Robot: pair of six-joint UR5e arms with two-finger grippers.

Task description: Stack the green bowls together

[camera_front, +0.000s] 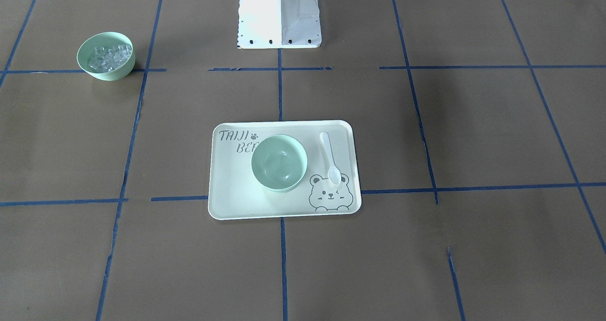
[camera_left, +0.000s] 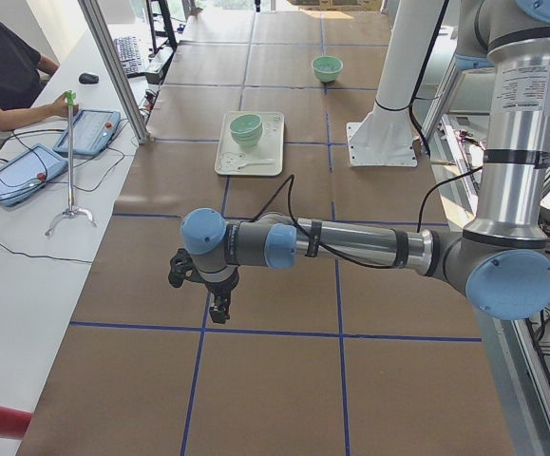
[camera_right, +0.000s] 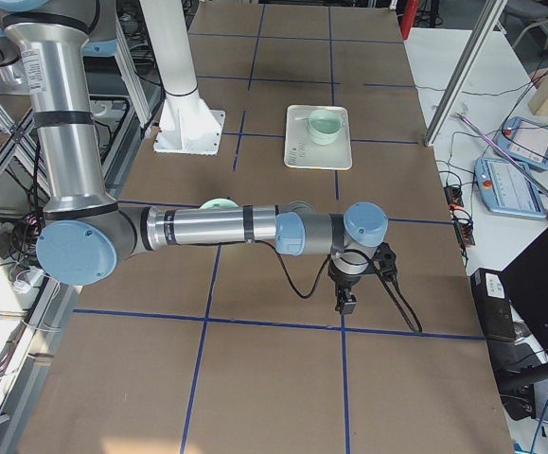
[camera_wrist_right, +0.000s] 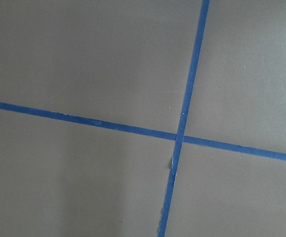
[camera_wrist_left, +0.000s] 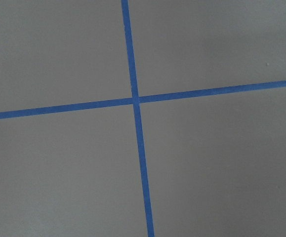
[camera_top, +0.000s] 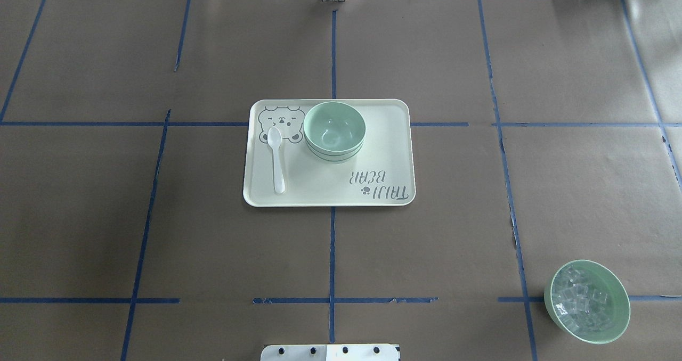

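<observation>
The green bowls (camera_top: 334,132) sit nested in one stack on the pale bear-printed tray (camera_top: 383,148); the lower rims show as lines under the top bowl. The stack also shows in the front view (camera_front: 279,162) and both side views (camera_left: 246,127) (camera_right: 327,125). My left gripper (camera_left: 219,309) hangs far from the tray over bare paper, seen only in the left side view. My right gripper (camera_right: 346,303) hangs far off too, seen only in the right side view. I cannot tell whether either is open or shut. Both wrist views show only brown paper and blue tape.
A like green bowl with clear ice-like cubes (camera_top: 587,301) stands near the robot's right (camera_front: 106,56). A white plastic spoon (camera_top: 276,158) lies on the tray beside the stack. The white robot base (camera_front: 279,18) is at the table's edge. Operators' tablets (camera_left: 23,171) lie beyond the table.
</observation>
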